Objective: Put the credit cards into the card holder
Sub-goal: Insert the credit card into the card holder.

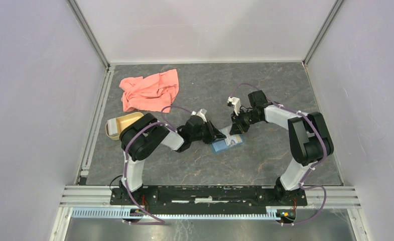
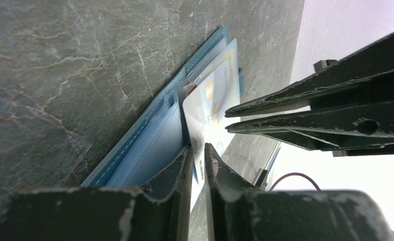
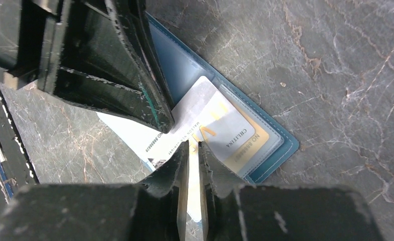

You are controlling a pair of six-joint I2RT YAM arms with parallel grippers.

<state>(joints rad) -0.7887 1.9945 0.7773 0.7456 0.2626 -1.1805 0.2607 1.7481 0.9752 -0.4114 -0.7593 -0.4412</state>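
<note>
Lying open and flat on the table [image 3: 345, 75], between the two arms: holder [image 3: 285, 146], teal, stitched edge, clear inner pockets. Gold card [image 3: 252, 145] is seated in the end pocket. Pale card [image 3: 197, 108] rests slantwise across the holder, partly over the gold card, with its free end sticking out toward both grippers. Whether its leading edge has entered a pocket cannot be told.

Handling, judged: the pale card is light, thin, stiff with slight flex, glossy, and apt to slip between hard fingers. It is best taken by the free outer edge, leaving the leading edge clear for the pocket. The holder is limp and light, and likely to slide unless pinned.

Left gripper [image 2: 199, 149]: jaws narrow, a slit between, with the pale card's printed edge showing in the slit. Right gripper [image 3: 190, 145]: jaws narrow likewise, tips at the pale card's free end, close to the left tips. Whether either pinches the card cannot be told.
</note>
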